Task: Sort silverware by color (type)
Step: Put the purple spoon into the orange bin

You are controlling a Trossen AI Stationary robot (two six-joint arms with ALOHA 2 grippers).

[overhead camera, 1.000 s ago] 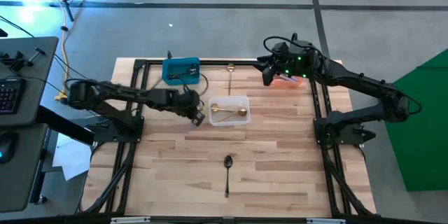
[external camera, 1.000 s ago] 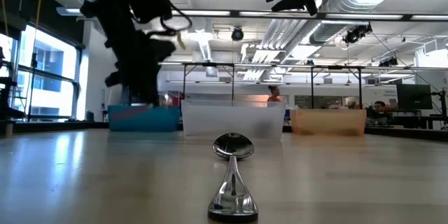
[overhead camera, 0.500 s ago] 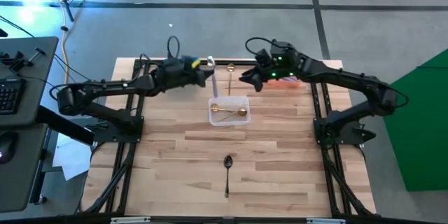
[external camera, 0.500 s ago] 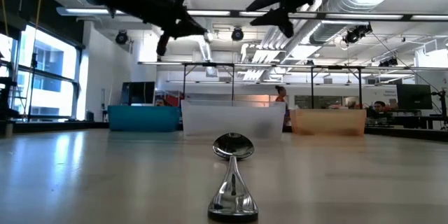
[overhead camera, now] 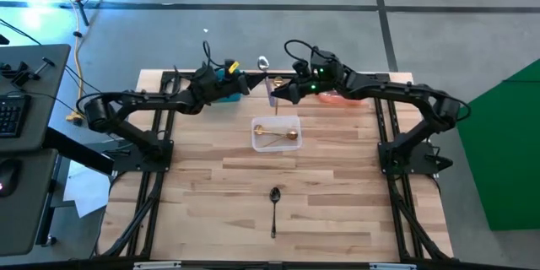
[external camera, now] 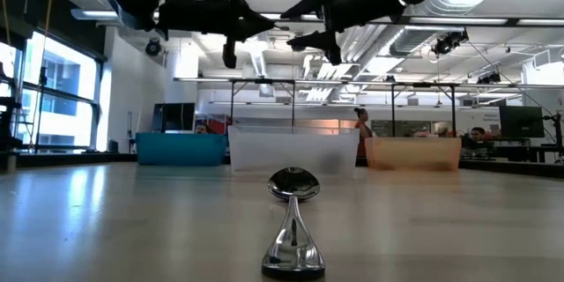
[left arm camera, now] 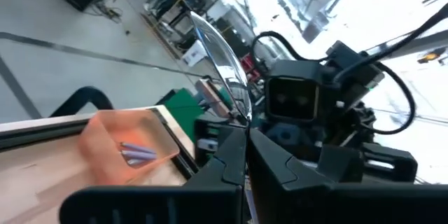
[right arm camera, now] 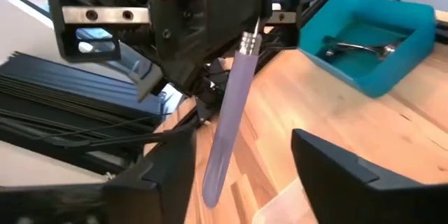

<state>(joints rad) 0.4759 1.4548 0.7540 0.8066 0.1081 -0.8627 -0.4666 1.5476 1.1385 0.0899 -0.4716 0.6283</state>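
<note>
From above, the left gripper [overhead camera: 246,84] hangs over the table's [overhead camera: 337,194] far edge, clamped on a lilac-handled spoon [overhead camera: 267,80] whose shiny bowl points past that edge. The right gripper [overhead camera: 281,93] faces it, fingers spread around the handle. A clear bin [overhead camera: 276,133] mid-table holds gold spoons [overhead camera: 276,137]; a dark spoon [overhead camera: 274,207] lies near the near edge.

At table level, the dark spoon [external camera: 293,229] lies in front of blue [external camera: 181,149], clear [external camera: 293,148] and orange [external camera: 413,152] bins.

The left wrist camera shows fingers [left arm camera: 231,164] pressed together on the spoon [left arm camera: 218,63], with lilac spoons [left arm camera: 136,154] in the orange bin [left arm camera: 105,129].

The right wrist camera shows open fingers [right arm camera: 329,175] flanking the lilac handle [right arm camera: 229,126].
</note>
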